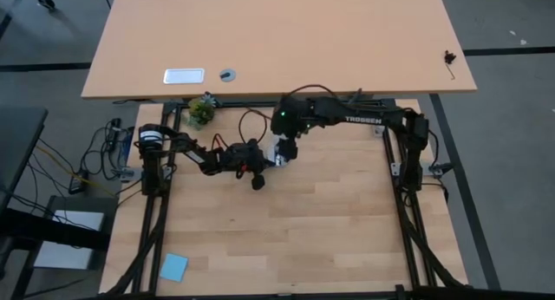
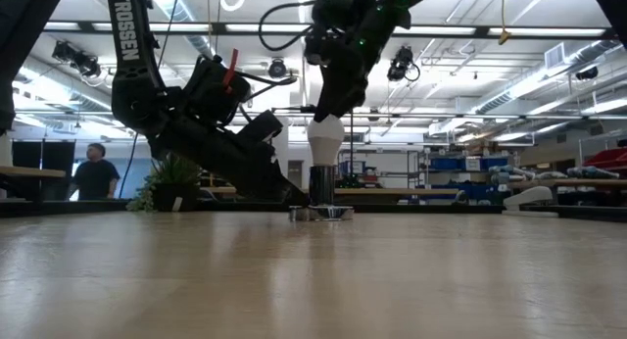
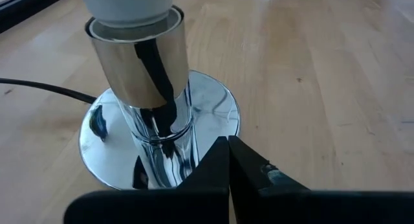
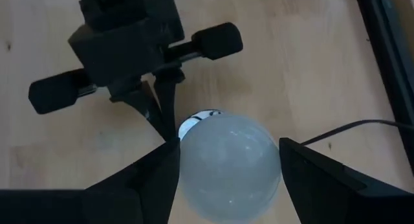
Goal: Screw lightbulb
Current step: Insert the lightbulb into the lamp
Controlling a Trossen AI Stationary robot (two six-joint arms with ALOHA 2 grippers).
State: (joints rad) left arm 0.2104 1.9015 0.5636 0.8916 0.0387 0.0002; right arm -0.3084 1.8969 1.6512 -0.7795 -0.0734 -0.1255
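Low view: "TROSSEN" along left arm (image 2: 132,45).

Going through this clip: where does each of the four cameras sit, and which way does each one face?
High: overhead, straight down; both arms meet at the table centre.
Low: table height, level; lightbulb upright in socket.
Left wrist: past the left gripper, shut, tips at the socket's chrome base.
Right wrist: down past the right gripper, part open around the lightbulb, with the left gripper beyond.
Shared: the lightbulb shows in every view.

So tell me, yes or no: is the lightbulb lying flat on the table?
No, the lightbulb stands upright in the socket.
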